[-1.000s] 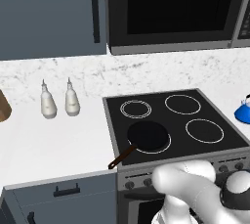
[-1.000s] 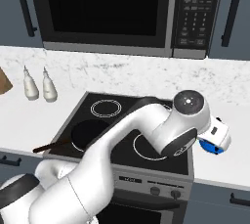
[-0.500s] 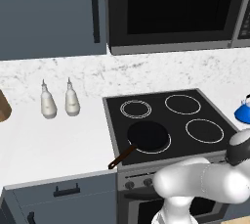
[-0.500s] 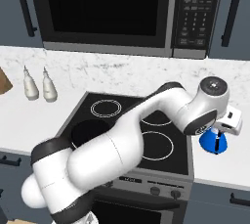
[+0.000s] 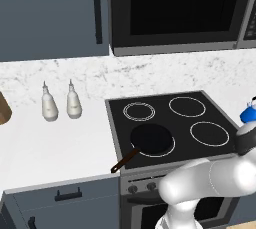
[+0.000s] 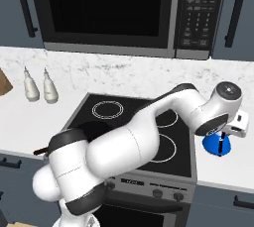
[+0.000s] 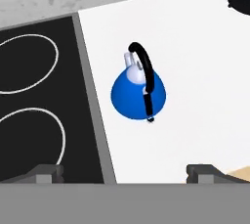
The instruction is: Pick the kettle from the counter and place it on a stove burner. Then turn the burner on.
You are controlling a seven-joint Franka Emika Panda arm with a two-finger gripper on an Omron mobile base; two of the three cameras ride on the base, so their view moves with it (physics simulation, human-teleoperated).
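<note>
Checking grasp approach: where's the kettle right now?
The kettle stands upright on the counter just right of the stove's edge, beside the large right-hand burners; in the right base view it sits below the gripper.

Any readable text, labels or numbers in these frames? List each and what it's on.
None legible.
Microwave control panel: rows of small pale button marks, too blurred to read.
Stove front knobs: no markings can be made out.
Kettle, two white bottles and the counter: no labels visible.
</note>
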